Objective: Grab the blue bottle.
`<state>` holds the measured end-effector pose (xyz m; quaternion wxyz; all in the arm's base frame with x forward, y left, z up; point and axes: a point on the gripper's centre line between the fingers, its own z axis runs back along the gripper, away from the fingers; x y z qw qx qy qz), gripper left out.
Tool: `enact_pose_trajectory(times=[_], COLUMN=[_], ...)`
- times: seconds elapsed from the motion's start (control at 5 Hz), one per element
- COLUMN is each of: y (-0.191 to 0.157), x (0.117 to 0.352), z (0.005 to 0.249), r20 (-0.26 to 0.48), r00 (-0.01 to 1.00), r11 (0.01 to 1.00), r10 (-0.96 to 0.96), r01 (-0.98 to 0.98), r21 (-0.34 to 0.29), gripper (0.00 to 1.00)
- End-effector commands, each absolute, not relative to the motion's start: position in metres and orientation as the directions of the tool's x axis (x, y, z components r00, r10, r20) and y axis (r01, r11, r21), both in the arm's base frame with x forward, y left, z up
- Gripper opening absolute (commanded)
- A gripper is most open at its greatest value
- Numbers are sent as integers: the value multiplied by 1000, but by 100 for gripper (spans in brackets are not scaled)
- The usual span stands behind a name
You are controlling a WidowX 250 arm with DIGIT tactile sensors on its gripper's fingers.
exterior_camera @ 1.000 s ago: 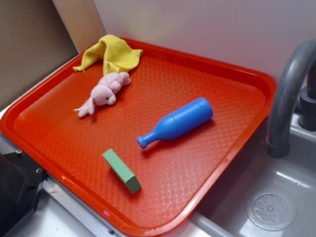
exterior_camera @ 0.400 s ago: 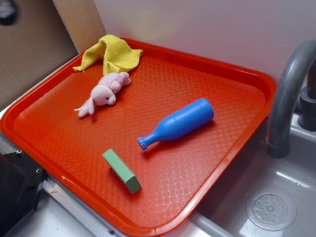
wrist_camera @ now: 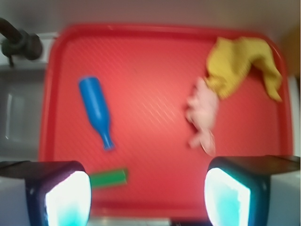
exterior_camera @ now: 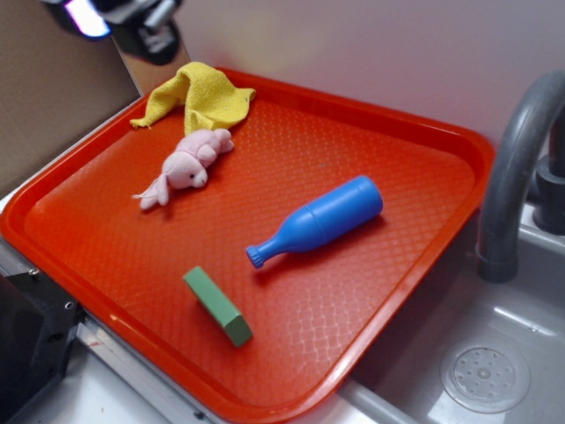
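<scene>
The blue bottle (exterior_camera: 318,221) lies on its side near the middle of the red tray (exterior_camera: 441,141), cap pointing to the front left. In the wrist view the blue bottle (wrist_camera: 96,109) lies at the left, cap toward me. My gripper (exterior_camera: 141,26) shows at the top left corner of the exterior view, high above the tray's far left edge and far from the bottle. In the wrist view my gripper (wrist_camera: 148,195) is open and empty, its two fingers wide apart.
A green block (exterior_camera: 217,306) lies at the tray's front. A pink plush toy (exterior_camera: 187,165) and a yellow cloth (exterior_camera: 199,95) lie at the tray's far left. A grey faucet (exterior_camera: 516,168) and sink (exterior_camera: 485,371) stand to the right.
My gripper has come into the exterior view at the top left, moving right toward the tray. The bottle and the other things have not moved.
</scene>
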<state>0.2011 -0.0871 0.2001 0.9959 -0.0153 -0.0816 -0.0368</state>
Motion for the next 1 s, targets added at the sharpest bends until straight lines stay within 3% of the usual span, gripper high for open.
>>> enact_pose_trajectory(times=[0.0,0.4,0.6,0.8], y=[-134,-156,-166,-170], x=[243,251,249,246], z=[129,64,33,21], r20=[165,78,14,-6], r00=[970,964,944,937], r11=[984,967,944,937], r10=[-180,-253,-330,-350], r01=[179,250,330,350], r21=[18,36,13,21], gripper=[100,100,100,100])
